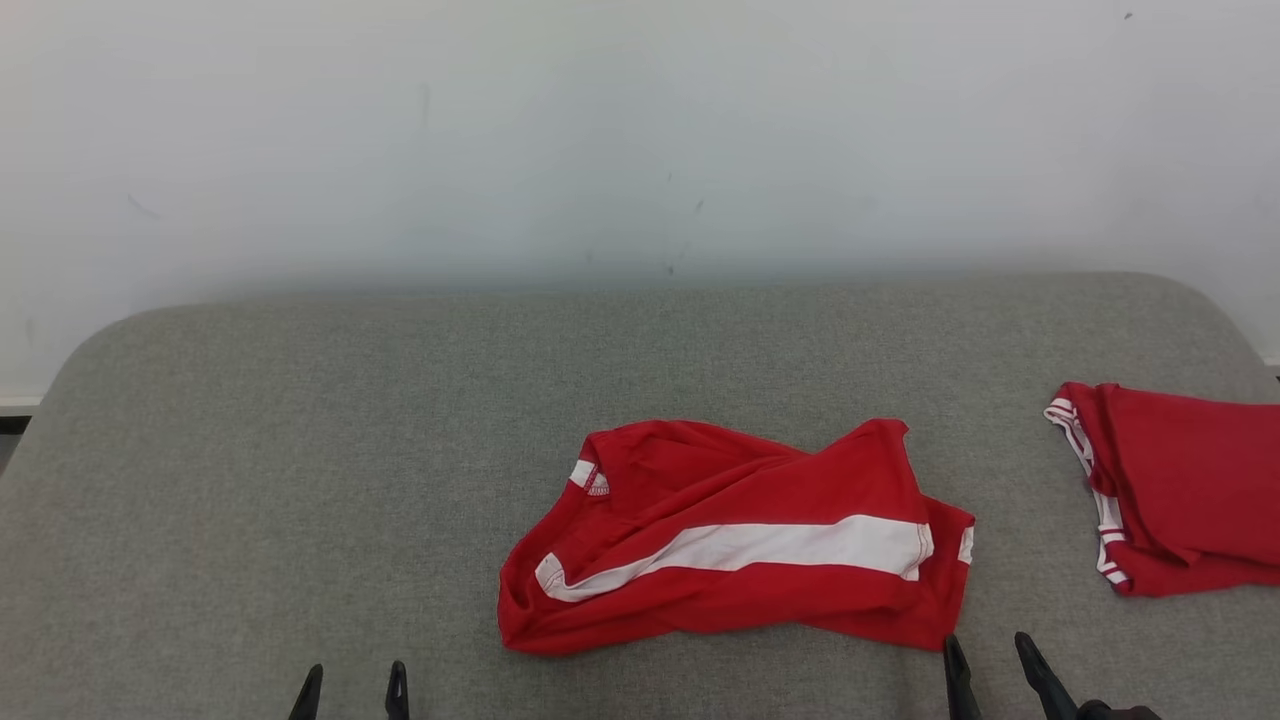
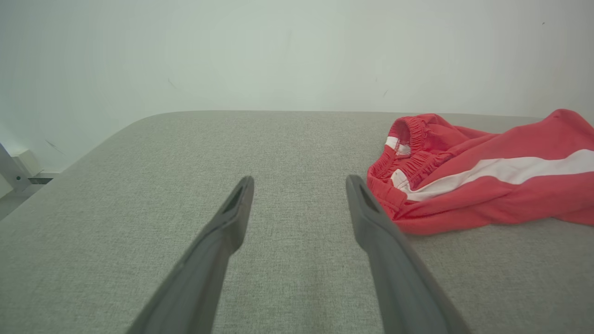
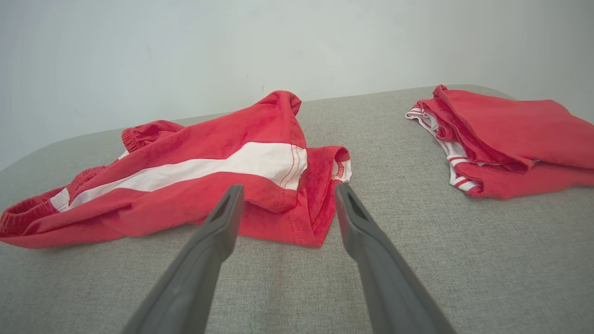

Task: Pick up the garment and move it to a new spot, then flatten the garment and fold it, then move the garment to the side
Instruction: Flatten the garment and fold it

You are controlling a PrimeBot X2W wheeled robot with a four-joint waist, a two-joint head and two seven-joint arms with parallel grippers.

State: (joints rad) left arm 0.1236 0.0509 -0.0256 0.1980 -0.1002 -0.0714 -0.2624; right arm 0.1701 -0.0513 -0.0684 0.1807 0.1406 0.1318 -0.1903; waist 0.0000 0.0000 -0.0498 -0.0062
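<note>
The left end effector point(image 1: 353, 678) sits at the lower left of the head view, its two dark fingers spread wide with nothing between them; its own wrist view shows bare grey fabric surface point(image 2: 139, 185) in the gap, and the garment point(image 2: 487, 185) lying near, off to the right. The right end effector point(image 1: 986, 648) is likewise spread and empty. Its tips stand just short of the garment's near right corner, and its wrist view looks straight at a hemmed leg opening. The garment — red shorts with one broad white stripe and an elastic waistband at their left end — lies crumpled near the middle of the surface, toward the front edge. Only bare fabric separates either end effector from it. Well apart on the right lies a second red garment point(image 1: 1180, 490) with white-striped trim, folded flat and cut off by the head view's edge. Behind the surface rises a plain pale wall point(image 1: 640, 130). In all — two end effectors, two red garments, one grey surface
</note>
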